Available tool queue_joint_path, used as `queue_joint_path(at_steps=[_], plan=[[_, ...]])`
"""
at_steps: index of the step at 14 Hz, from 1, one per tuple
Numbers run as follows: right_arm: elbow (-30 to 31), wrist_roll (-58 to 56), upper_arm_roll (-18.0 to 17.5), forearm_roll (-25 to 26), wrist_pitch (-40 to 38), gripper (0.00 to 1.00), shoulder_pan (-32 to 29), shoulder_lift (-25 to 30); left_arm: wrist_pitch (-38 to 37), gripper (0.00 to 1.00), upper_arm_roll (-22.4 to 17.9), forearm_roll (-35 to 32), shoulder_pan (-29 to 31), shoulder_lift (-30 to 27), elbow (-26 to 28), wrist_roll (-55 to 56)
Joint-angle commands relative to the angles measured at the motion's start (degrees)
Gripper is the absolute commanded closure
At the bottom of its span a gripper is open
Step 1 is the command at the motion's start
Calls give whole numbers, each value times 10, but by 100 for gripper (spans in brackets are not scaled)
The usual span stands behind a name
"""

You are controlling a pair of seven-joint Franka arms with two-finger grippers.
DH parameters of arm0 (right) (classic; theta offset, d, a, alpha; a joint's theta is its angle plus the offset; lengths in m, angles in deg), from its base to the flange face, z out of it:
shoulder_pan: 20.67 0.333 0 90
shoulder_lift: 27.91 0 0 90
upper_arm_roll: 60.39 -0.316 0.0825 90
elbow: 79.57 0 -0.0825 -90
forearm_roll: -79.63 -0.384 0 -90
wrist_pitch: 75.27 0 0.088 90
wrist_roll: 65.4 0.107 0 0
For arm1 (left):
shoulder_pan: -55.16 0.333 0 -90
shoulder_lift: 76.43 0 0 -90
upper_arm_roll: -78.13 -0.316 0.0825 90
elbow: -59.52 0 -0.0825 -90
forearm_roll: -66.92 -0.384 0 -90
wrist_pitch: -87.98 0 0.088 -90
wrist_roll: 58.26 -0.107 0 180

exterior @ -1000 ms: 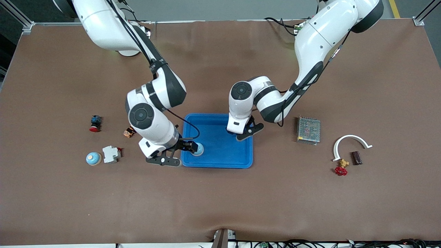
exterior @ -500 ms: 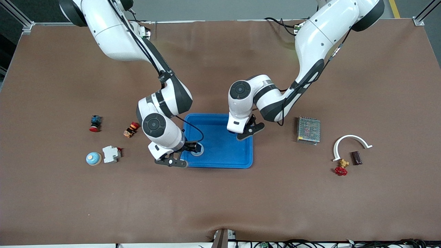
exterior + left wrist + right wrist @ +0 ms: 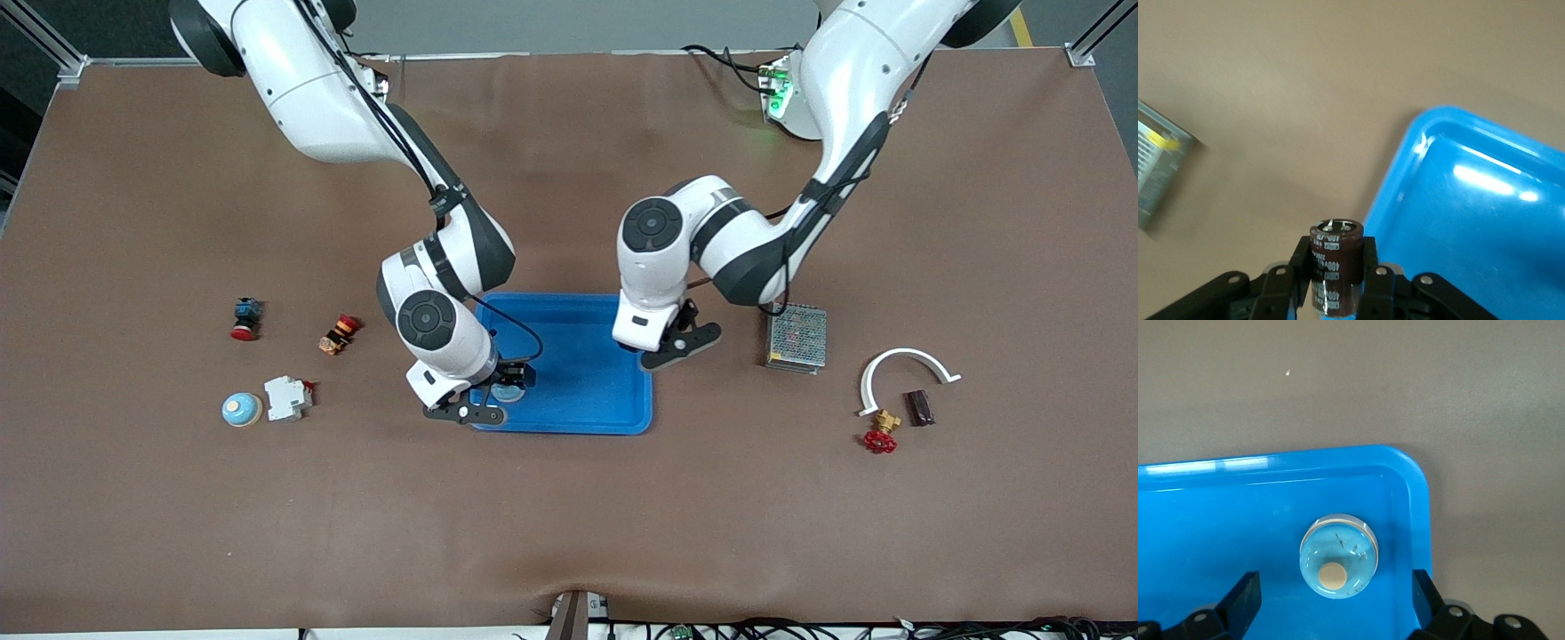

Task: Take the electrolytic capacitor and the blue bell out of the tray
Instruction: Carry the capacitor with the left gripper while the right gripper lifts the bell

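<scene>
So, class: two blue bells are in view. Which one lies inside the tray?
The bell in the blue tray, between the right gripper's open fingers; the other bell sits on the table beside the white breaker.

front view: high, across the table [image 3: 178, 533] from the arms' bases, looking steeply down; takes in the whole tabletop.
left wrist view: close, looking down past the jaws, which clamp a capacitor [image 3: 1336, 265]; a corner of the blue tray [image 3: 1485, 220] lies ahead of them.
right wrist view: close, looking straight down; a bell [image 3: 1338, 555] sits between the spread jaws, in a tray corner.
shared: all three show the tray (each wrist view a different corner).
</scene>
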Motion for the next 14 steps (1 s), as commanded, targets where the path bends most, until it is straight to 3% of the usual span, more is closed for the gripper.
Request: queue_joint_path(at_steps=[1, 4, 8, 11, 14], plan=[[-5, 5, 7, -5, 18, 0, 14, -12, -29, 100, 20, 32, 42, -39, 13, -71], [-5, 4, 7, -4, 39, 0, 15, -25, -78, 100, 63, 47, 113, -64, 14, -155], [-5, 4, 7, -2, 42, 0, 17, -32, -157, 100, 173, 66, 278, -81, 24, -268], [-4, 2, 7, -1, 54, 0, 17, -35, -164, 100, 261, 66, 424, -82, 64, -351], [-4, 2, 7, -1, 61, 0, 23, -42, -164, 100, 298, 63, 508, -83, 102, -404]])
